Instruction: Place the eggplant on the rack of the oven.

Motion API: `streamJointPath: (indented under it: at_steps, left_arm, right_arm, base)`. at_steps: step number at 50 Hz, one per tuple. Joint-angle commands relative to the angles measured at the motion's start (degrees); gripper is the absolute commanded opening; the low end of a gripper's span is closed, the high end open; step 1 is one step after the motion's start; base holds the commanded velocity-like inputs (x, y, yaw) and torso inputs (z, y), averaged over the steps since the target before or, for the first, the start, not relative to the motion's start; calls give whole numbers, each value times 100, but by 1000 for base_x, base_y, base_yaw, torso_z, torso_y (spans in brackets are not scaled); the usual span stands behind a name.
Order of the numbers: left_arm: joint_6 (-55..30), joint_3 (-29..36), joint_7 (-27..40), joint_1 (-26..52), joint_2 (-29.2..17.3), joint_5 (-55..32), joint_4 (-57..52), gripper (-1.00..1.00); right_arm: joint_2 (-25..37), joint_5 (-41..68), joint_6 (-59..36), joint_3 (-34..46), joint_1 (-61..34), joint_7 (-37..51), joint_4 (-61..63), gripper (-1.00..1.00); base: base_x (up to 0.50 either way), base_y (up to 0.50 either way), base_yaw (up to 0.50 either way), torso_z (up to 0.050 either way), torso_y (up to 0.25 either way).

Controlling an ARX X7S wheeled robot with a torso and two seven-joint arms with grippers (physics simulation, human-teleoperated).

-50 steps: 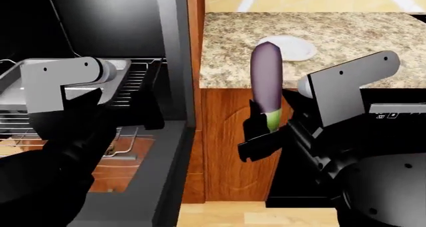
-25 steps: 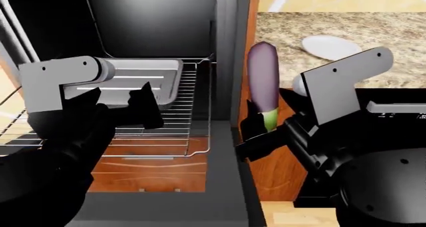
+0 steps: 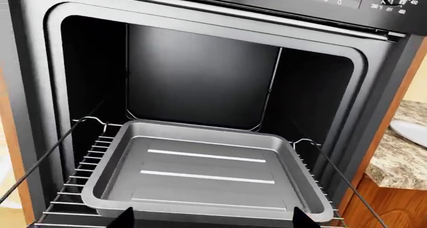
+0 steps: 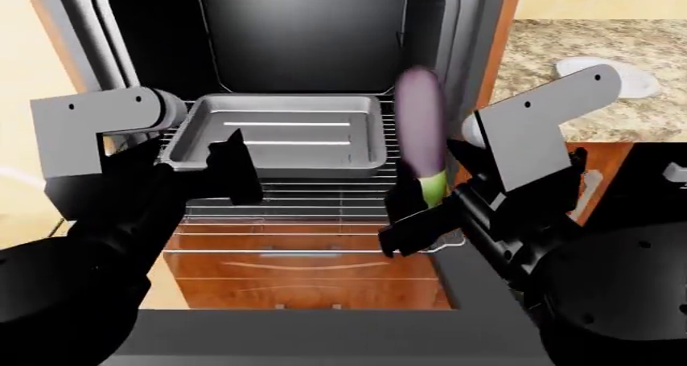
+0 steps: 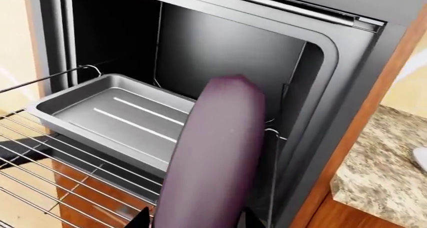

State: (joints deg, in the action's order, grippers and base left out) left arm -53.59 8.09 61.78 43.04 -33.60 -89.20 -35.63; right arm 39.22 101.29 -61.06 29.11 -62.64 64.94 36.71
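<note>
Wood cabinetry frames the oven, whose door is open on a dark cavity; to its right a speckled stone bench carries a white plate near its front edge. The rack is pulled partway out of the cavity, and a grey baking tray sits on its rear part, leaving a strip of bare wire along the front and a narrower one on the right.

The right tool is clenched on the eggplant at its green stem end, so the purple body stands nearly upright in front of the rack's right side, above the wires and not touching them. The right wrist view shows the same: the eggplant rises between the dark fingers with the tray behind it. The left tool hangs over the rack's left front; only two dark fingertips show at the edge of the left wrist view, spread apart with nothing between them — released, I judge.

The eggplant is not yet placed. Risks from here, as I see them: let go while upright, it may topple and roll off the rack's front edge, or land in the tray instead of on bare wire. Its tall tip could also strike the steel frame on the way in — tilting it flat first seems wise.
</note>
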Motion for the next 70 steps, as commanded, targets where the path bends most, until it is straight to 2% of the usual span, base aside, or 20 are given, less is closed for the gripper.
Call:
streamJointPath:
  at_steps: [1, 20, 39, 70]
  left_arm:
    - [20, 49, -80, 15, 17, 113, 41, 100]
    - [76, 153, -203, 33, 95, 327, 181, 100]
    - [116, 216, -281, 45, 91, 506, 222, 100]
    - [181, 284, -321, 21, 88, 571, 235, 100]
  right_arm:
    - [-2, -129, -84, 16, -102, -134, -95, -100]
    - [26, -587, 43, -28, 61, -502, -268, -100]
    - [55, -759, 53, 18, 37, -692, -214, -100]
    - [103, -778, 12, 135, -76, -703, -218, -100]
  base:
    - [-1, 500, 0, 0, 0]
    - [-1, 389, 0, 0, 1]
    - [8, 0, 0, 0, 0]
    - [291, 1, 0, 0, 1]
